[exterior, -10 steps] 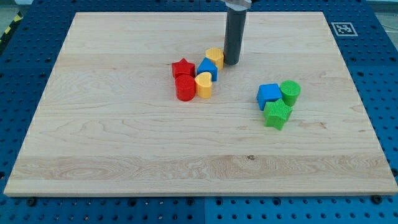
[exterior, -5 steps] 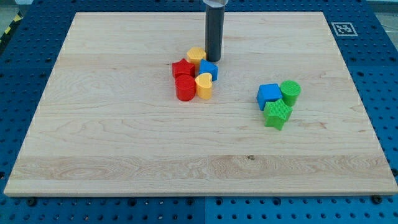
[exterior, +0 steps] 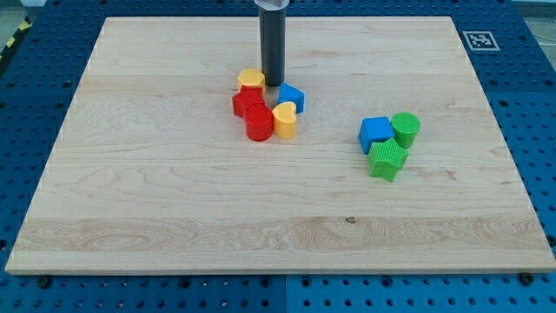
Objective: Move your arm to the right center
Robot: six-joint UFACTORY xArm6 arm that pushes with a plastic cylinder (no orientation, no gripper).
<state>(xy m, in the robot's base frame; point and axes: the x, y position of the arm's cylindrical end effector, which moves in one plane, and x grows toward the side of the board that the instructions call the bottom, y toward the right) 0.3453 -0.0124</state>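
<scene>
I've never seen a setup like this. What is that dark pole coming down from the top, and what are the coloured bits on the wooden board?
The dark pole is the end of a robot arm. It has no claw, so nothing is held; my tip just slides along the wooden board and nudges blocks. There is one camera, looking down at the board from its near edge.

Right beside the tip sits a cluster: a yellow block to the view's left of it, a blue block to its right, and below them a red star-like block, a red cylinder and a yellow heart-shaped block.

Further to the view's right is a second cluster: a blue cube, a green cylinder and a green block.
</scene>
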